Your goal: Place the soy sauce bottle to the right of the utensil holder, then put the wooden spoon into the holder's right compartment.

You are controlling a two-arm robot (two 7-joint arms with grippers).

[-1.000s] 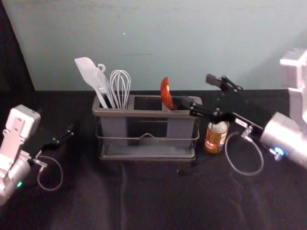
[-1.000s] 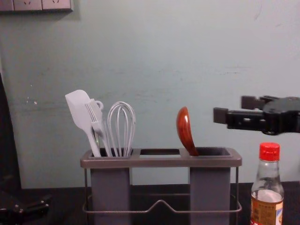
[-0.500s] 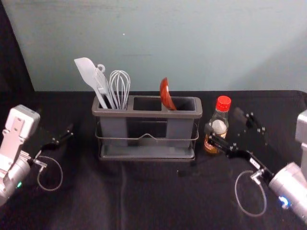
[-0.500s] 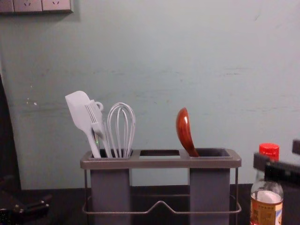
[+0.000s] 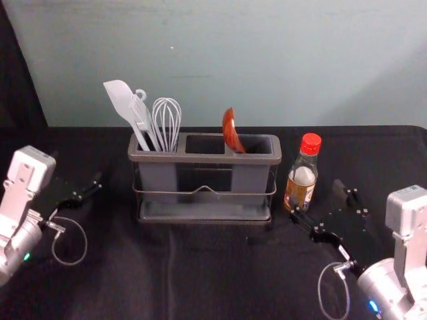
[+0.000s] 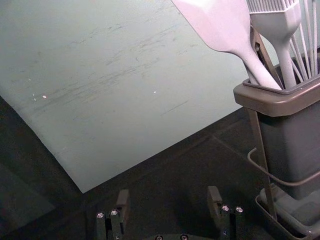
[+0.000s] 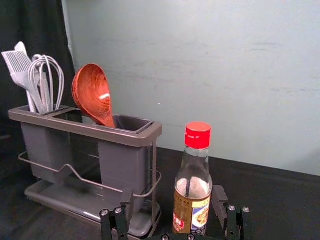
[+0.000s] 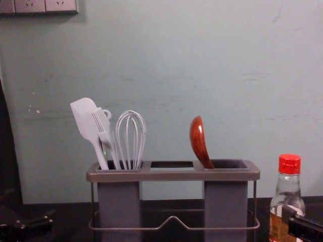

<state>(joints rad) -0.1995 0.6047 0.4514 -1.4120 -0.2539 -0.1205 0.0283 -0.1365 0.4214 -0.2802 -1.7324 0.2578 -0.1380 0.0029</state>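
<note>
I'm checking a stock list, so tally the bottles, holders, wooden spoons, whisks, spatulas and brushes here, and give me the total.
Soy sauce bottle: 1
Utensil holder: 1
Wooden spoon: 1
Whisk: 1
Spatula: 1
Brush: 1
Total: 6
A looped piece beside the brush is left out; I cannot tell its kind.

This looks like a robot lab or test corner, though the exact kind of room is uncertain. Robot arms reach over a creased black cloth; behind are a dark curtain and a scuffed, pale wall with power sockets.
</note>
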